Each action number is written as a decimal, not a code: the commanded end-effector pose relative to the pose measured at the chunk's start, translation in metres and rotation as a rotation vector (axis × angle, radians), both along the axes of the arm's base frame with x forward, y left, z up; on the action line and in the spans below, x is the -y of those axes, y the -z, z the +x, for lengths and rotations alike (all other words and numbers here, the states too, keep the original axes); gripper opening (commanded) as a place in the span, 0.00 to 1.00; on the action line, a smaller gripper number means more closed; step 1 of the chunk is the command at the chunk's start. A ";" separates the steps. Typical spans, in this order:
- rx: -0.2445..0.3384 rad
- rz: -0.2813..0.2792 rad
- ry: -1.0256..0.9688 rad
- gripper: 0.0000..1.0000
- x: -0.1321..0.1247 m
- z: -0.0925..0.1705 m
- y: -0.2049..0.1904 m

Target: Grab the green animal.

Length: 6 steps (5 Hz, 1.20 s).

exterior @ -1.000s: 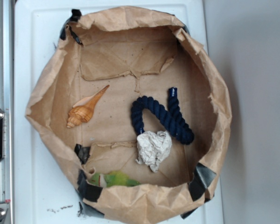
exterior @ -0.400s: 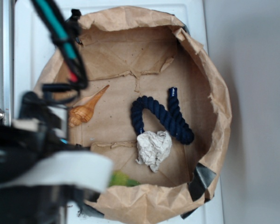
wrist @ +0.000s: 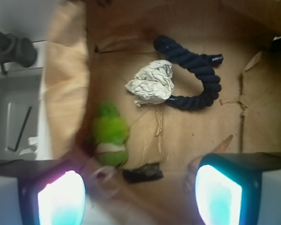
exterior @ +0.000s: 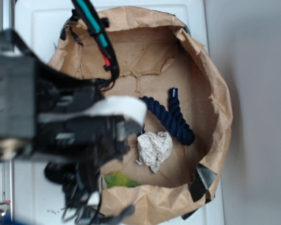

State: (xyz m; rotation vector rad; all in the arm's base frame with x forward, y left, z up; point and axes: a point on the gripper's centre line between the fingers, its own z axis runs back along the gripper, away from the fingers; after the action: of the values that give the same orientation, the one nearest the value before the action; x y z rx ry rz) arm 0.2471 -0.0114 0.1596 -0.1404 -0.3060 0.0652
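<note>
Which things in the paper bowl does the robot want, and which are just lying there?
For the job:
green animal, by the bowl's wall
gripper, open, holding nothing

Just lying about:
blue rope
crumpled paper ball, touching the rope
seashell, only its tip shows
brown paper bowl

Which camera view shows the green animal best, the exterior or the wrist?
The wrist view: the green animal lies almost whole against the paper wall, with its pale band showing. In the exterior view only a green patch shows beside the arm.
</note>
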 end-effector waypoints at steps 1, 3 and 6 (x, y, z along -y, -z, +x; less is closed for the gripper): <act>-0.009 0.031 -0.051 1.00 0.001 0.018 0.029; -0.009 0.031 -0.051 1.00 0.001 0.018 0.029; -0.007 0.028 -0.170 1.00 -0.017 0.032 0.018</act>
State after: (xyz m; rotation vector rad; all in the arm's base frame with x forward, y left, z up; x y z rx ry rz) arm 0.2707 0.0012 0.1221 -0.0902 -0.2484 0.2185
